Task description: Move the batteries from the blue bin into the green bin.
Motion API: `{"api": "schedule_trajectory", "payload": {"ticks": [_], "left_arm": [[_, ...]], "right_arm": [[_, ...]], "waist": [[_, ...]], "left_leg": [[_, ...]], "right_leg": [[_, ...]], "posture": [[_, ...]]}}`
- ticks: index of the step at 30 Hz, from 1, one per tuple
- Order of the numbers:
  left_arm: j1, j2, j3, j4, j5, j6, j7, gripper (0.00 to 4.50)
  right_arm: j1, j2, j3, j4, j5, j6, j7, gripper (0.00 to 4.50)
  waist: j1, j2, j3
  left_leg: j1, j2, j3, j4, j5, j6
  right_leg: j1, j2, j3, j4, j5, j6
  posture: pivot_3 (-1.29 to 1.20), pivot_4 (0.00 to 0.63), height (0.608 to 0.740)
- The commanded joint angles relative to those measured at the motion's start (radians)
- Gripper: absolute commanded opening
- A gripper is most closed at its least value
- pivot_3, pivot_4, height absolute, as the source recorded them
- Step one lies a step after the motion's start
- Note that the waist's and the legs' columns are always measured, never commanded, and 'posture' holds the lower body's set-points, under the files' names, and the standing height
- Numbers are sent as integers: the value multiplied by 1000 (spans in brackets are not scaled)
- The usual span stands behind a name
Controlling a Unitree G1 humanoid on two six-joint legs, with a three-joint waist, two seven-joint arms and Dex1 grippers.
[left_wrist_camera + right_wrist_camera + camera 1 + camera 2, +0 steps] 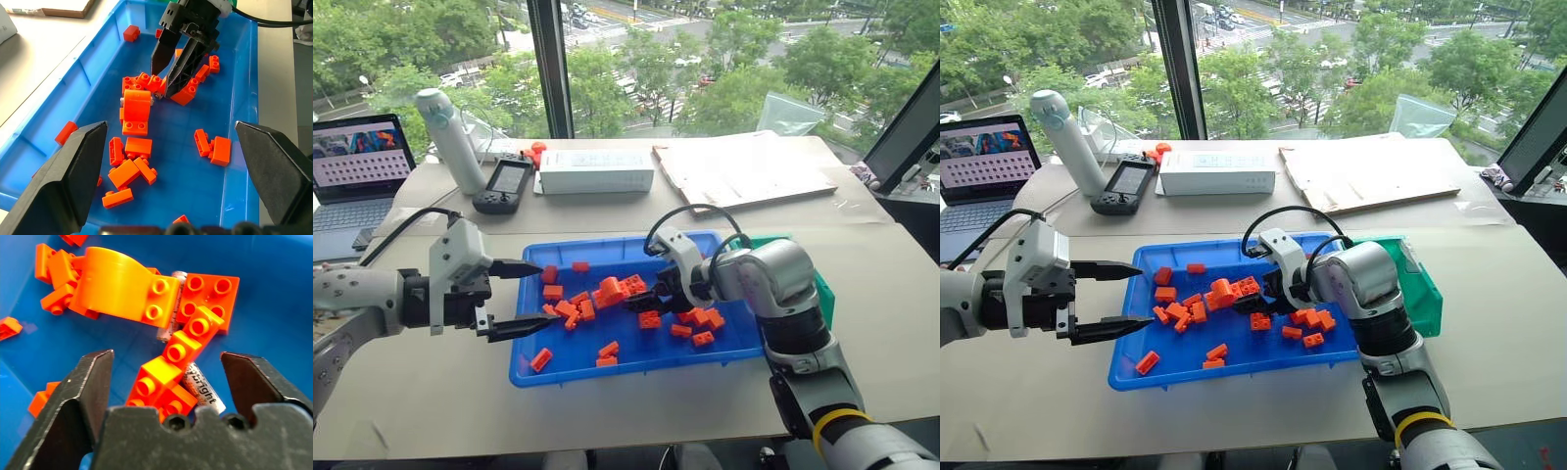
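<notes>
The blue bin (626, 367) lies mid-table, strewn with orange bricks (570, 308). My right gripper (641, 299) is down inside it, open, its black fingers on either side of a small brick heap. In the right wrist view a silver battery (205, 389) with printed lettering lies half under those bricks between the fingers. A second battery (168, 328) lies beyond it beside an arched orange piece. My left gripper (540, 296) hovers open over the bin's left part, holding nothing. The green bin (1420, 284) stands against the blue bin's right side, mostly hidden by my right arm.
Behind the bin stand a white box (597, 171), a black handheld controller (504, 184) and a white bottle (450, 137). A laptop (352, 162) sits at the far left and a flat cardboard sheet (744, 171) at the back right.
</notes>
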State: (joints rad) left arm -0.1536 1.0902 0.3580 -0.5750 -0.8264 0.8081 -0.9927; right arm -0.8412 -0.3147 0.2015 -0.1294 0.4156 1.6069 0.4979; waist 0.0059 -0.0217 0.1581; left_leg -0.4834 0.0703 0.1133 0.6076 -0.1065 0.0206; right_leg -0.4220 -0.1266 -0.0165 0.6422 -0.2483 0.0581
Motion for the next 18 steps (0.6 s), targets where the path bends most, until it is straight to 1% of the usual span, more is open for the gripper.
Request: {"api": "schedule_trajectory", "payload": {"ticks": [1, 6, 8, 12, 14, 15, 17, 18], "left_arm": [[-14, -3, 14, -19, -9, -20, 2, 4500], [-23, -6, 2, -7, -2, -27, -1, 4500], [-27, -7, -3, -3, 1, -30, -3, 4500], [-33, -9, -10, 1, 3, -33, -6, 4500], [-39, -14, -18, 4, 6, -36, -6, 4500], [-41, -16, -22, 5, 7, -37, -6, 4500], [-47, -20, -29, 5, 10, -39, -6, 4500], [-48, -21, -31, 6, 12, -40, -6, 4500]], "right_arm": [[-7, -14, 9, -39, 8, 7, -26, 2495], [-21, -27, 15, -51, 11, 7, -33, 762], [-39, -47, 7, -62, 33, 7, -19, 507], [-90, -112, -13, -63, 97, 7, 27, 502], [-127, -176, -1, -45, 93, -27, 60, 502], [-134, -215, 22, -42, 82, -80, 85, 502], [-127, -314, 113, -18, 16, -244, 147, 502], [-123, -346, 147, -5, -9, -302, 167, 502]], "waist": [[-1, 0, 0], [-1, 0, 0], [0, 0, 0], [0, 0, 0], [0, 0, 0], [0, 0, 0], [3, 0, 0], [4, 0, 0]], "left_leg": [[0, 0, 0, 0, 0, 0], [0, 0, 0, 0, 0, 0], [0, 0, 0, 0, 0, 0], [0, 0, 0, 0, 0, 0], [0, 0, 0, 0, 0, 0], [0, 0, 0, 0, 0, 0], [0, 0, 0, 0, 0, 0], [0, 0, 0, 0, 0, 0]], "right_leg": [[0, 0, 0, 0, 0, 0], [0, 0, 0, 0, 0, 0], [0, 0, 0, 0, 0, 0], [0, 0, 0, 0, 0, 0], [0, 0, 0, 0, 0, 0], [0, 0, 0, 0, 0, 0], [0, 0, 0, -1, 0, 0], [0, 0, 0, -2, 0, 0]], "posture": [[0, 150, 733], [0, 150, 733], [0, 150, 733], [0, 150, 733], [0, 150, 733], [0, 150, 733], [0, 150, 733], [0, 150, 733]]}}
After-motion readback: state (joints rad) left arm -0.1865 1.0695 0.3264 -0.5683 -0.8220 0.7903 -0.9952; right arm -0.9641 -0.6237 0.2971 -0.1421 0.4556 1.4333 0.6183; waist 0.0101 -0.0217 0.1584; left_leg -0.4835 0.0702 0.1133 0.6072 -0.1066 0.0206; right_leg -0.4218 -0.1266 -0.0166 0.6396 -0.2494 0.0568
